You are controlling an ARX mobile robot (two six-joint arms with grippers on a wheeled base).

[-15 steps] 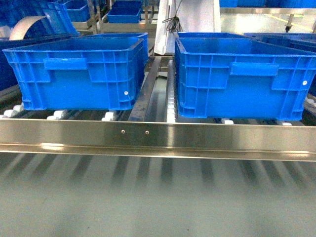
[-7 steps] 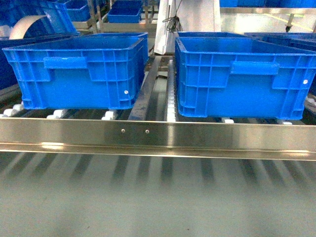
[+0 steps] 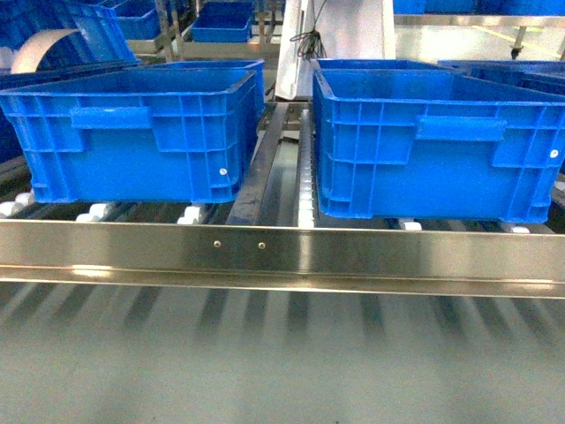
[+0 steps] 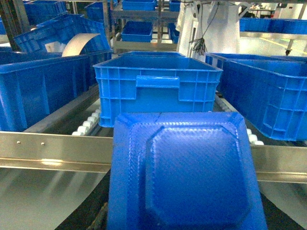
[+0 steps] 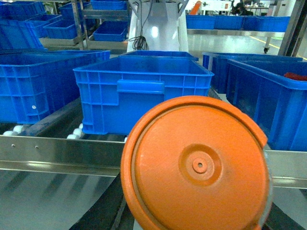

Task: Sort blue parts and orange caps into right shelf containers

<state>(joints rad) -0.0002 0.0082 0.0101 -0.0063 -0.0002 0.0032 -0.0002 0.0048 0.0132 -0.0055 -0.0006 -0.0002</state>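
Observation:
A blue part (image 4: 184, 175), flat with a raised octagonal middle, fills the lower centre of the left wrist view. It hangs above the steel rail, so my left gripper is shut on it; the fingers are hidden behind it. A round orange cap (image 5: 196, 165) with a small central dimple fills the lower right wrist view, held the same way by my right gripper. Two right shelf containers, deep blue crates (image 3: 132, 132) (image 3: 433, 141), stand side by side on rollers beyond the rail. Neither gripper shows in the head view.
A steel rail (image 3: 282, 252) runs across the shelf front, with a grey surface below it. One blue crate stands straight ahead of each wrist (image 4: 158, 84) (image 5: 141, 91). More blue crates sit left, right and behind; one at far right (image 5: 293, 75) holds red-orange items.
The head view has shifted slightly. The rail and crates sit a little lower and look a little larger, and the left crate has slid leftward in view.

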